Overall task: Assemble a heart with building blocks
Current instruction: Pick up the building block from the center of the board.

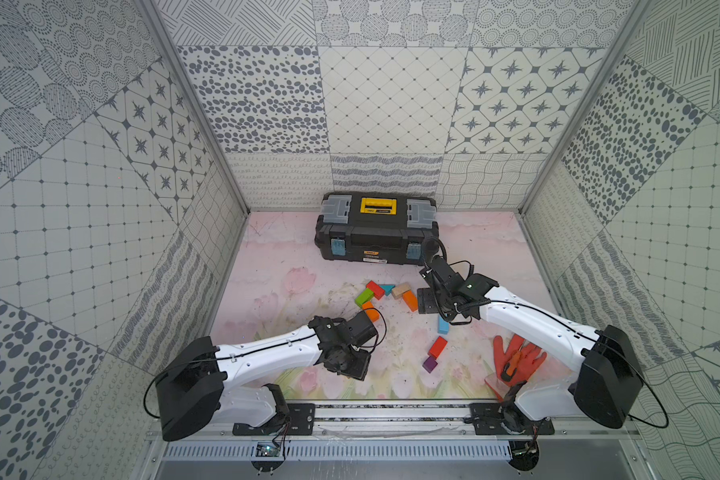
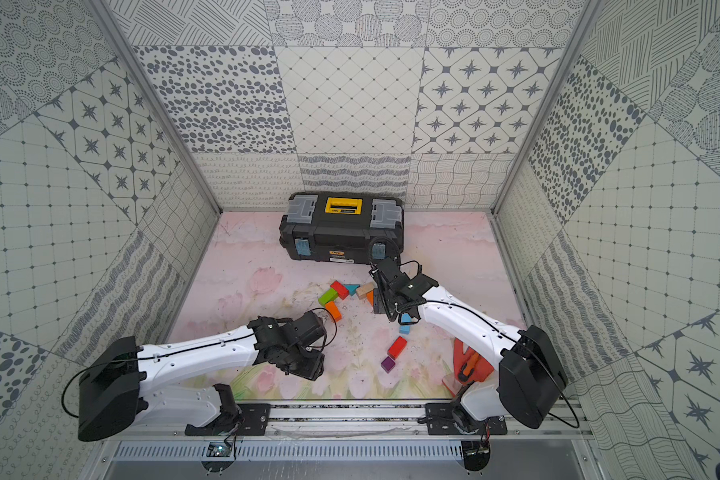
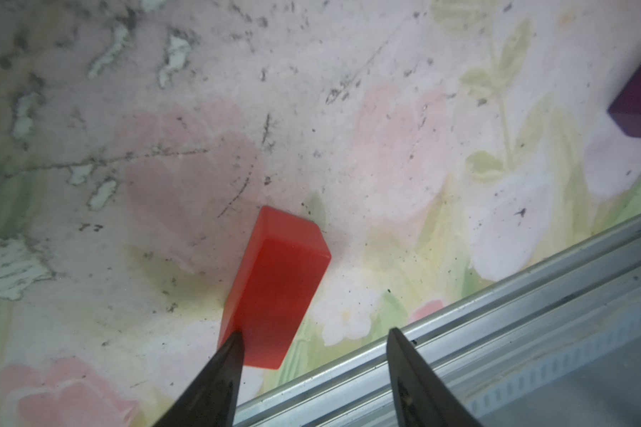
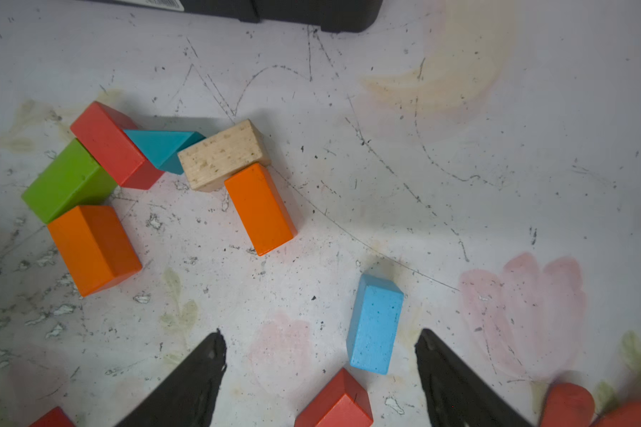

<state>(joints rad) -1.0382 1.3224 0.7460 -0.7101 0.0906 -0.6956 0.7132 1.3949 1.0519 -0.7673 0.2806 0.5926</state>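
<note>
The upper part of the heart lies on the mat: green block (image 4: 67, 181), red block (image 4: 108, 144), teal triangle (image 4: 161, 148), plain-wood block (image 4: 223, 153), and two orange blocks (image 4: 260, 207) (image 4: 93, 247). My right gripper (image 4: 321, 347) is open above the mat, with a light blue block (image 4: 376, 325) lying between its fingers, nearer one of them. A red block (image 1: 438, 347) and the purple cube (image 1: 430, 364) lie nearer the front. My left gripper (image 3: 315, 342) is open, one fingertip at the corner of another red block (image 3: 274, 288) lying on the mat.
A black toolbox (image 1: 377, 232) stands at the back of the mat. A red-orange glove (image 1: 516, 357) lies at the front right beside the right arm. The metal rail (image 3: 533, 277) of the front edge runs just under the left gripper.
</note>
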